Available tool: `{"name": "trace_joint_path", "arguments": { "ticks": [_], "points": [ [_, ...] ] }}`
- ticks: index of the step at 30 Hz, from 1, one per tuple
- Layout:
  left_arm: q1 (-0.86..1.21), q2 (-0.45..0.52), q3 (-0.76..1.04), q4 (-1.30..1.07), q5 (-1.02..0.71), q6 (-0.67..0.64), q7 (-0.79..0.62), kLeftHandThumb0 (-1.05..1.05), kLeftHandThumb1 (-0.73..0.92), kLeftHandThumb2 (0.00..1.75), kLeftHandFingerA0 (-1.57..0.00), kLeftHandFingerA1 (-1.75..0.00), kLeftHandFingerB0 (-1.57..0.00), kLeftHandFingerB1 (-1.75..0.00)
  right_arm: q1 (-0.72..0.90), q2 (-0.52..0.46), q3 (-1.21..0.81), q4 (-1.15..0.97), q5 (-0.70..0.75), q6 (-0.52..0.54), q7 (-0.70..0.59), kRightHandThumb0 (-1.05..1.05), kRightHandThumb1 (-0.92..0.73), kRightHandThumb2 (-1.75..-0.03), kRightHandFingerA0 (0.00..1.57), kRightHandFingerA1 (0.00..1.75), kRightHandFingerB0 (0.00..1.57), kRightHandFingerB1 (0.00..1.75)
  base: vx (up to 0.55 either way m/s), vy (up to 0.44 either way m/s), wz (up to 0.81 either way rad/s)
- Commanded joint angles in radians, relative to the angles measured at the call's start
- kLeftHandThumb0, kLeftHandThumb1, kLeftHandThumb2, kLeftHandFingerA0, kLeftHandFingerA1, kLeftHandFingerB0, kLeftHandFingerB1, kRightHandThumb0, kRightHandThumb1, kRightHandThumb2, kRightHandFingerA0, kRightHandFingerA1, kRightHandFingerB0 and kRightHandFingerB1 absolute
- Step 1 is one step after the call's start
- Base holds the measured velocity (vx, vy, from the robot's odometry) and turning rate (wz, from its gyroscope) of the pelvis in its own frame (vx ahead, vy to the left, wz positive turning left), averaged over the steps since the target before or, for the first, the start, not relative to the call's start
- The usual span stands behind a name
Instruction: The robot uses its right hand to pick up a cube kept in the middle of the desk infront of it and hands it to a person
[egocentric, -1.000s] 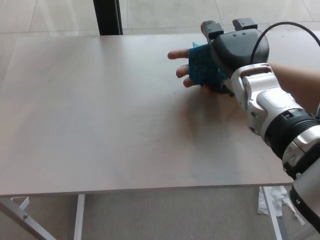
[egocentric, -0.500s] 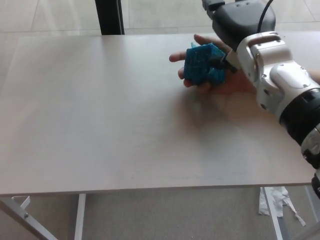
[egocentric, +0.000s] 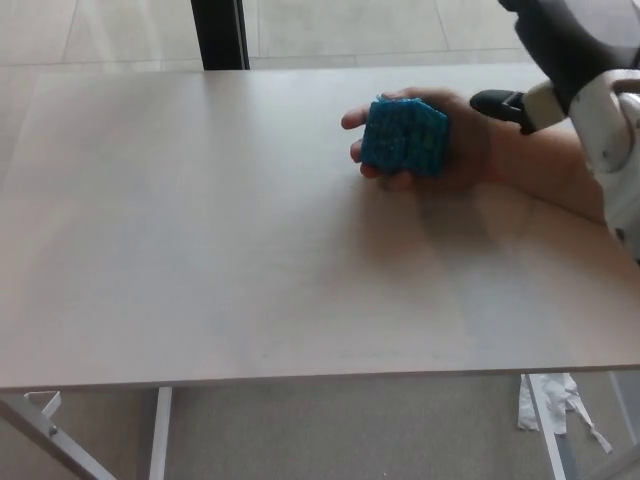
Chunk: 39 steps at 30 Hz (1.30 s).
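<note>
The tabletop (egocentric: 200, 250) lies bare across its left and near parts, its front edge running along the bottom. The blue cube (egocentric: 404, 136) sits in a person's hand (egocentric: 450, 140) near the far right edge. The right robot hand (egocentric: 560, 50) hangs above the person's forearm at the upper right corner, apart from the cube; whether its fingers are spread cannot be told.
</note>
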Motion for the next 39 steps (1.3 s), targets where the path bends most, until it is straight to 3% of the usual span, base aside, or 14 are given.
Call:
{"name": "trace_joint_path", "arguments": {
  "ticks": [1,12,15,16,17,19,20,22,23,31,32,33,36,39],
  "points": [
    [0.028,0.053,0.006,0.008,0.009,-0.002,0.004,-0.74,0.8,0.64,-0.55,-0.55,-0.45,-0.4,0.748,-0.062,-1.461,-1.087,0.725,0.073,0.394,-0.52,-0.52,-0.56,0.7,0.49,0.49,0.38,0.0,0.0,0.0],
    [0.052,0.065,0.003,0.015,0.017,-0.008,0.016,-0.77,0.79,0.64,-0.54,-0.56,-0.48,-0.4,1.113,0.148,-1.546,-0.922,1.002,-0.426,0.023,-0.38,-0.61,-0.58,0.81,0.81,0.73,0.51,0.0,0.0,0.0],
    [0.06,0.07,0.011,0.013,0.01,-0.007,0.011,-0.75,0.79,0.63,-0.51,-0.56,-0.46,-0.41,1.21,0.196,-1.48,-0.761,0.951,-0.732,-0.071,-0.47,-0.62,-0.58,0.94,1.0,0.79,0.55,0.0,0.0,0.0],
    [0.063,0.069,0.014,0.011,0.007,-0.01,0.01,-0.74,0.79,0.63,-0.51,-0.54,-0.46,-0.41,1.246,0.205,-1.448,-0.678,0.927,-0.863,-0.098,-0.5,-0.63,-0.6,0.98,1.25,0.8,0.59,0.0,0.0,0.0],
    [0.064,0.068,0.021,0.011,-0.001,-0.005,0.011,-0.73,0.78,0.63,-0.5,-0.54,-0.47,-0.42,1.279,0.217,-1.421,-0.631,0.925,-0.939,-0.1,-0.55,-0.51,-0.85,1.05,1.26,0.74,0.7,0.0,0.0,0.0],
    [0.063,0.066,0.025,0.016,-0.004,0.004,0.017,-0.72,0.78,0.63,-0.5,-0.54,-0.47,-0.42,1.322,0.237,-1.385,-0.594,0.921,-1.008,-0.098,-0.4,-0.49,-0.96,1.27,1.33,0.74,0.79,0.0,0.0,0.0],
    [0.069,0.066,0.022,0.015,-0.001,-0.001,0.014,-0.73,0.79,0.64,-0.5,-0.54,-0.46,-0.41,1.349,0.241,-1.359,-0.547,0.93,-1.072,-0.084,-0.5,-0.65,-0.64,0.95,1.56,0.79,0.71,0.0,0.0,0.0],
    [0.077,0.065,0.021,0.015,0.0,-0.009,0.004,-0.79,0.65,0.79,-0.48,-0.58,-0.4,-0.47,1.391,0.242,-1.332,-0.46,0.909,-1.159,-0.09,-0.52,-0.64,-0.64,0.92,1.58,0.8,0.71,0.0,0.0,0.0],
    [0.078,0.062,0.026,0.017,-0.006,-0.005,0.006,-0.74,0.78,0.63,-0.52,-0.54,-0.47,-0.42,1.396,0.235,-1.333,-0.414,0.904,-1.173,-0.091,-0.54,-0.64,-0.64,0.91,1.55,0.79,0.71,0.0,0.0,0.0],
    [0.072,0.058,0.044,0.022,-0.025,0.019,0.022,-0.71,0.77,0.63,-0.49,-0.55,-0.49,-0.43,1.398,0.232,-1.349,-0.25,0.845,-1.1,-0.132,-0.55,-0.66,-0.64,0.92,1.56,0.72,0.83,0.0,0.0,0.0],
    [0.076,0.06,0.043,0.02,-0.023,0.011,0.011,-0.73,0.77,0.63,-0.51,-0.58,-0.47,-0.43,1.393,0.222,-1.339,-0.163,0.764,-1.075,-0.195,-0.61,-0.54,-0.95,1.04,1.29,0.81,0.89,0.0,0.0,0.0],
    [0.076,0.059,0.044,0.02,-0.025,0.011,0.01,-0.73,0.77,0.63,-0.53,-0.59,-0.47,-0.43,1.39,0.215,-1.334,-0.129,0.739,-1.073,-0.214,-0.56,-0.66,-0.6,0.85,1.42,0.75,0.83,0.0,0.0,0.0],
    [0.074,0.054,0.038,0.02,-0.018,0.005,0.016,-0.73,0.78,0.63,-0.54,-0.57,-0.47,-0.43,1.376,0.175,-1.299,0.027,0.62,-1.054,-0.318,-0.59,-0.67,-0.61,0.82,1.26,0.74,0.81,0.0,0.0,0.0],
    [0.074,0.05,0.034,0.021,-0.014,-0.008,0.015,-0.74,0.77,0.63,-0.53,-0.6,-0.47,-0.43,1.344,0.158,-1.232,0.141,0.536,-0.853,-0.393,-0.61,-0.69,-0.61,0.86,1.2,0.72,0.86,0.0,0.0,0.0]
  ]
}}
